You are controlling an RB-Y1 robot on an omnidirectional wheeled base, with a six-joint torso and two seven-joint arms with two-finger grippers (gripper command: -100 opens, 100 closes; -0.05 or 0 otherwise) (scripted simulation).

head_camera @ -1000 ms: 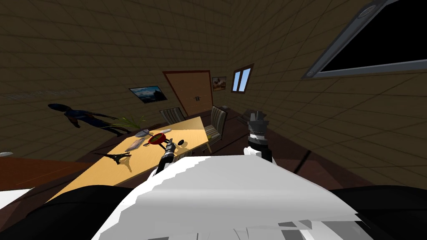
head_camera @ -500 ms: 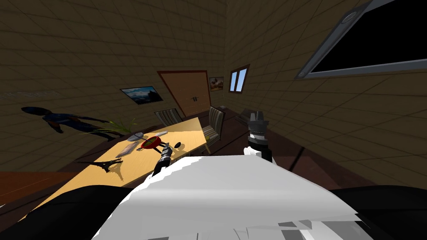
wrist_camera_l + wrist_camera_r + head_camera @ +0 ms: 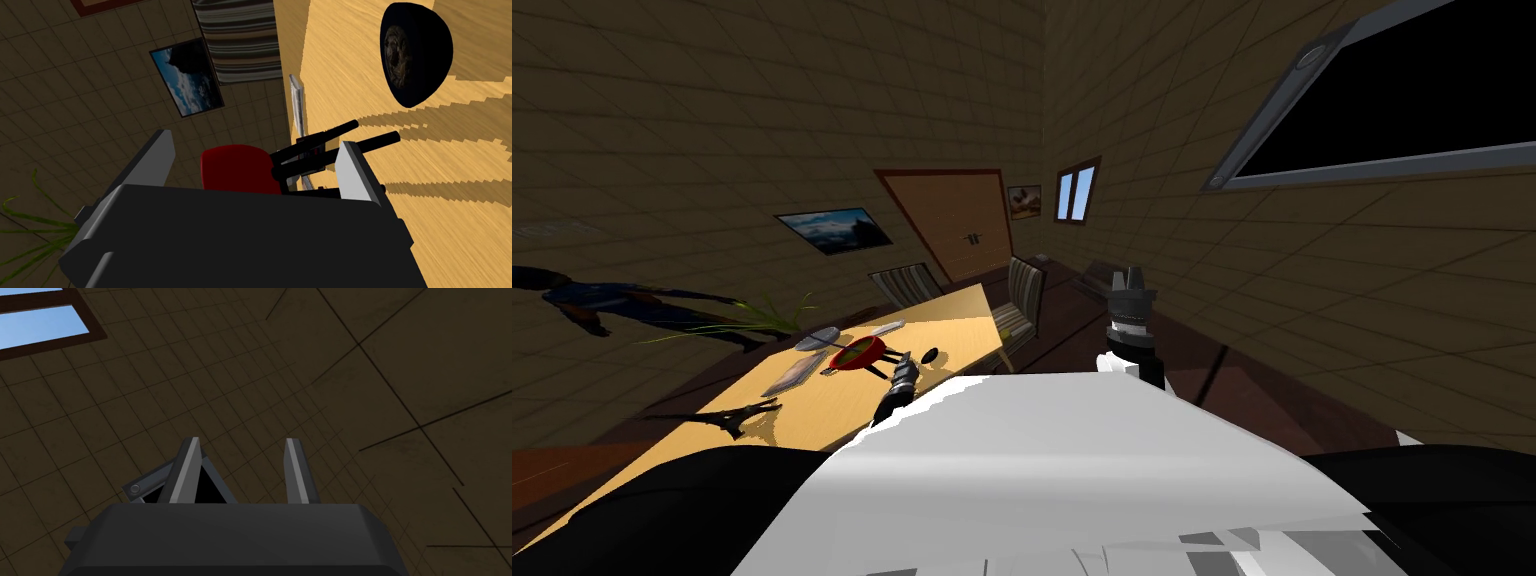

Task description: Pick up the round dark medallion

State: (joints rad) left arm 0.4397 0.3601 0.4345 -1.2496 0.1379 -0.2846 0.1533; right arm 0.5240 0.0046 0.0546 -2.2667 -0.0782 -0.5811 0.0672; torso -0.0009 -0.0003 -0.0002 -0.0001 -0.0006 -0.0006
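Nearby — medallion [image 3: 416, 55], just beyond left gripper [image 3: 255, 141]

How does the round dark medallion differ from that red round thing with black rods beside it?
The round dark medallion is black with a brownish relief in its middle; the red round thing is red with an olive-green inside. The red thing has black rods sticking out of it; the medallion has none. In the head view the red thing looks the larger. Both rest on the light wooden table near the open left gripper, neither held.
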